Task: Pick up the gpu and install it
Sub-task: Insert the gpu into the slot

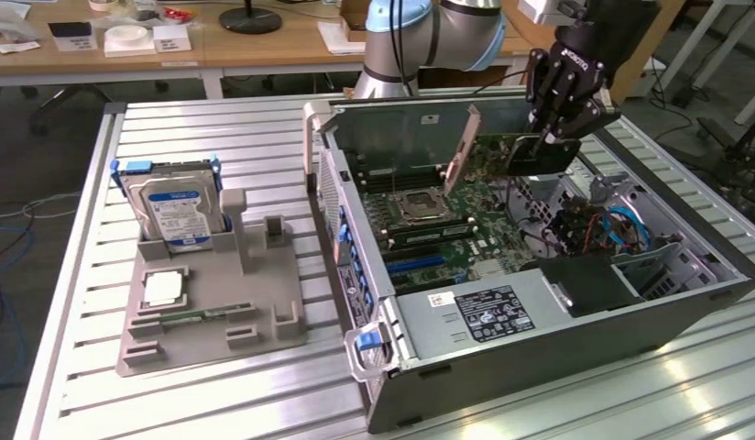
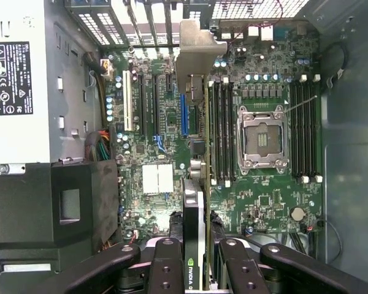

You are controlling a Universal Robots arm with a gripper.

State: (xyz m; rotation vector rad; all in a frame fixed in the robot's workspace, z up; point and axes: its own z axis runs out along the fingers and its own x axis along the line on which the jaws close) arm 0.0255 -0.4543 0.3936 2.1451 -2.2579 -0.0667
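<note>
My gripper (image 1: 561, 136) is shut on the gpu (image 1: 524, 154), holding the green card with its black cooler upright over the motherboard (image 1: 457, 215) inside the open computer case (image 1: 574, 339). The card's pale metal bracket (image 1: 465, 137) points toward the case's rear wall. In the wrist view the gpu (image 2: 199, 184) runs edge-on between my black fingers (image 2: 165, 263), with my gripper (image 2: 199, 266) clamped at its near end and the bracket (image 2: 196, 55) at the far end. It hangs above the board (image 2: 153, 141), beside the blue slot (image 2: 184, 113). I cannot tell if it touches the slot.
The CPU socket (image 2: 262, 136) and memory slots (image 2: 303, 128) lie beside the card; the power supply (image 2: 18, 79) and a black shroud (image 2: 55, 202) lie on the other side. On the slatted table a grey holder (image 1: 213, 302) carries a silver hard drive (image 1: 172, 211).
</note>
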